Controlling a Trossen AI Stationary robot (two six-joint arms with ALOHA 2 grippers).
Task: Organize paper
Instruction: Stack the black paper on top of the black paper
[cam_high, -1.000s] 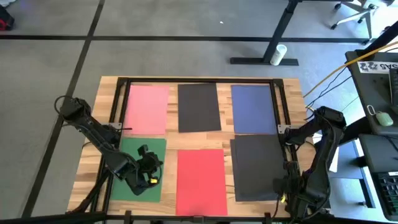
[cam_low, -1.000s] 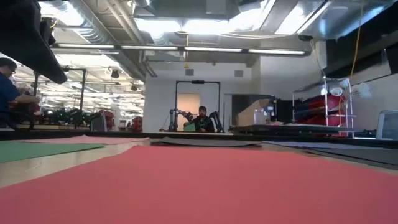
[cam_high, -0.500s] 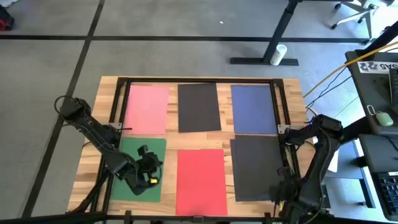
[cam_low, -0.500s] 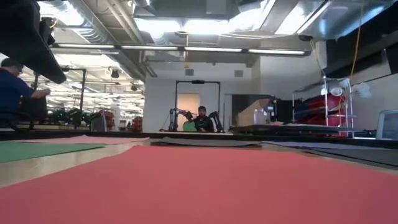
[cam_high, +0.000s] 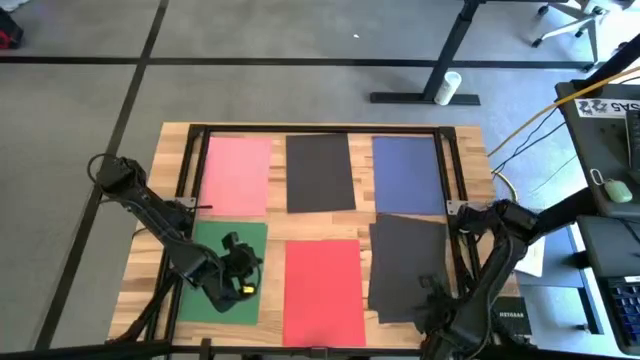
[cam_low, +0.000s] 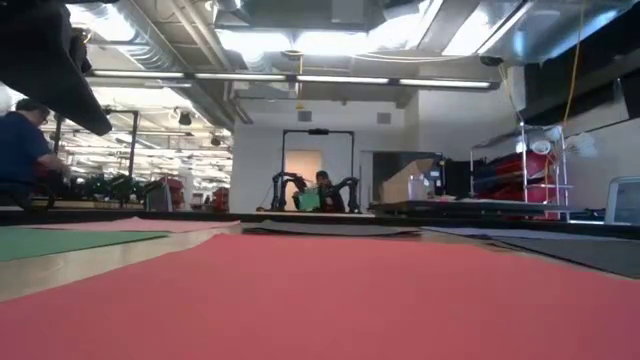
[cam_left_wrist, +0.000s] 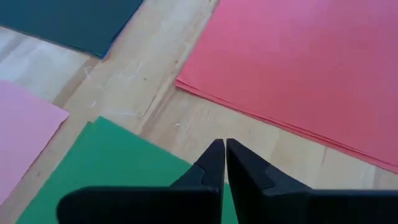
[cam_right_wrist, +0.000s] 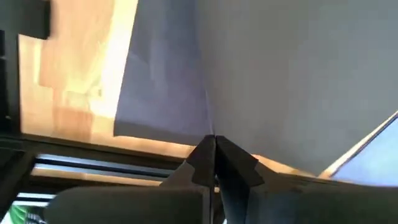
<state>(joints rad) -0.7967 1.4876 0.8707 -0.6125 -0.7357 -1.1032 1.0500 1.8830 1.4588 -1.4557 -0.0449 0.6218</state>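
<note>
Sheets of paper lie flat on the wooden table: pink (cam_high: 237, 176), dark grey (cam_high: 319, 172) and navy blue (cam_high: 407, 175) in the far row, green (cam_high: 215, 245), red (cam_high: 322, 290) and more dark grey ones (cam_high: 405, 262) in the near row. My right gripper (cam_high: 430, 300) is shut at the near right part of the upper near dark grey sheet (cam_right_wrist: 286, 62), which lies slightly askew. My left gripper (cam_high: 240, 282) is shut above the green sheet (cam_left_wrist: 112, 162), near its right edge. My right gripper presses on the dark grey sheet near its near right corner, with its two shut fingertips. It comes from the table's near right. An edge of the sheet runs from the fingertips across another dark grey sheet beneath it. My left gripper: I cannot tell whether its shut fingertips touch the green sheet.
A black frame (cam_high: 192, 150) runs along the table's far, left and right sides. A white sheet (cam_high: 535, 255) pokes out past the right edge. A desk with a mouse (cam_high: 618, 188) stands at the right. People show in the room beyond (cam_low: 320, 190).
My right gripper has moved toward the table's left edge along the near side, staying shut. The upper near dark grey sheet has slid with it: its near end has swung left while its far end has nearly kept its place, so it now lies askew.
</note>
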